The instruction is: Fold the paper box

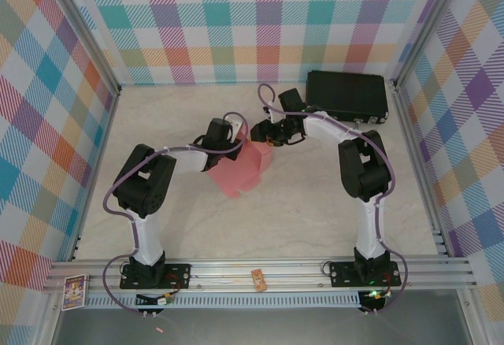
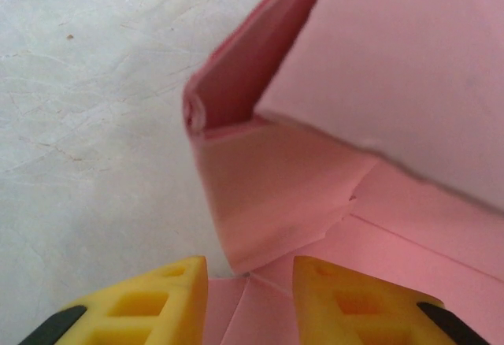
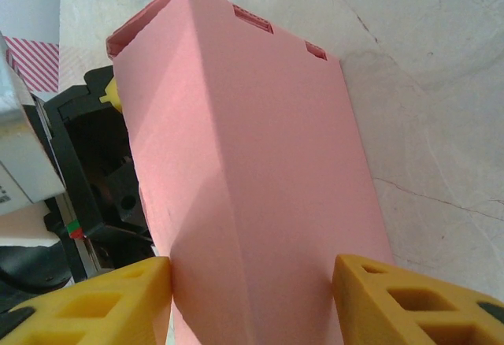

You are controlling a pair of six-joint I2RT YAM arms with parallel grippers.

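i can read no word, number or brand anywhere here, since the small colourful card (image 1: pixel 74 291) at the left end of my front rail (image 1: pixel 315 270) and the little tan tag (image 1: pixel 257 280) at its middle are too small to make out.

Robot lab test cell: aluminium-frame rail (image 1: pixel 260 268), plaid backdrop walls (image 1: pixel 236 22), left arm (image 1: pixel 146 179), right arm (image 1: pixel 362 172) bolted down.

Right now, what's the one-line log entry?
paper box: partly folded | left claw: open at box | right claw: over box, grip unclear
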